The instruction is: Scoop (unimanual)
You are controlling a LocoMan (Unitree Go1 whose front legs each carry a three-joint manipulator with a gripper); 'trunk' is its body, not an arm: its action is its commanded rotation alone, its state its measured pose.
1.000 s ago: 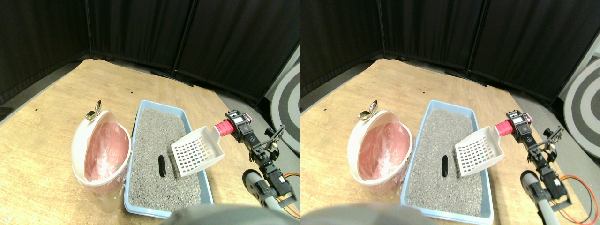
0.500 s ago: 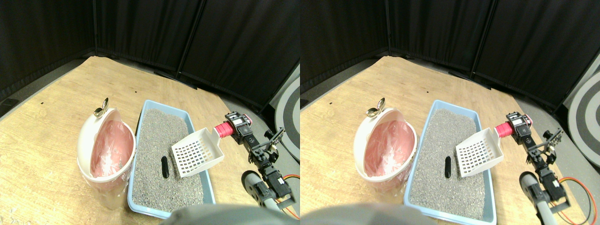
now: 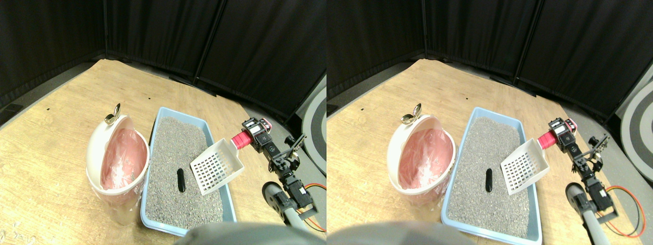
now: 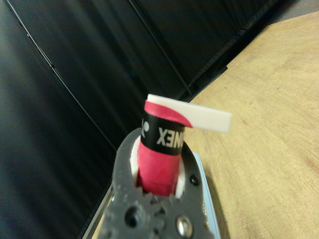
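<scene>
A white slotted scoop (image 3: pixel 217 167) with a red wrapped handle (image 3: pixel 240 141) hangs tilted over the right side of the light blue litter tray (image 3: pixel 162 115), its blade just above the grey litter. My right gripper (image 3: pixel 253 135) is shut on the red handle (image 4: pixel 160 159); in the wrist view both grey jaws clasp it, and the scoop's white edge (image 4: pixel 209 117) shows beyond. A small black oblong lump (image 3: pixel 180 179) lies on the litter just left of the scoop's blade. A white bin with a pink liner (image 3: pixel 121 159) stands against the tray's left side.
The tray and bin sit on a wooden tabletop (image 3: pixel 51 138). Black curtains (image 3: pixel 153 35) close off the back. A small metal clip (image 3: pixel 112 116) sits on the bin's far rim. Red and orange cables (image 3: pixel 316 189) trail by the arm at the lower right.
The whole picture has shifted, so the camera moved. The scoop has tipped a little, its blade lower and slightly farther from the black lump. The grip on the handle is unchanged.
</scene>
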